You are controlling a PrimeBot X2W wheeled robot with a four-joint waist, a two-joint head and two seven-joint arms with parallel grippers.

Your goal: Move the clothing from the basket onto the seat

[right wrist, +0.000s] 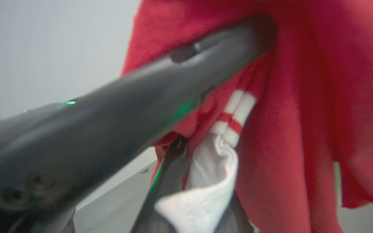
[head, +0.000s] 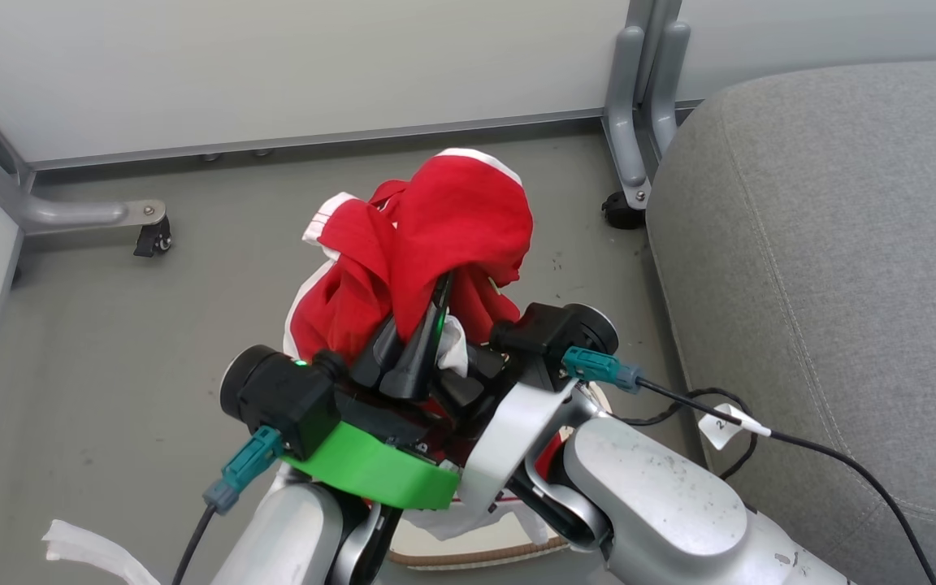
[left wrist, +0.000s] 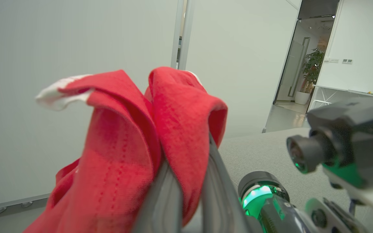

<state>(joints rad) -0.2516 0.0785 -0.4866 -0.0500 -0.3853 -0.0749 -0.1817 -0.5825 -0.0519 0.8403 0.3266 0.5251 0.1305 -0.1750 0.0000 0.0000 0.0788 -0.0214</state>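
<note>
- Left gripper (left wrist: 188, 152) clenched on bunched red clothing (head: 444, 227).
- Right gripper (right wrist: 202, 181) pinches its white sleeve fabric.
- Seat (head: 842, 244) at 3 o'clock of clothing.

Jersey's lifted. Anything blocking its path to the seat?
Nothing visible does. The jersey hangs bunched from the left pincer above the floor, with the seat to its right and apart from it. Only the right arm's own black cable trails across the cushion's near edge.
</note>
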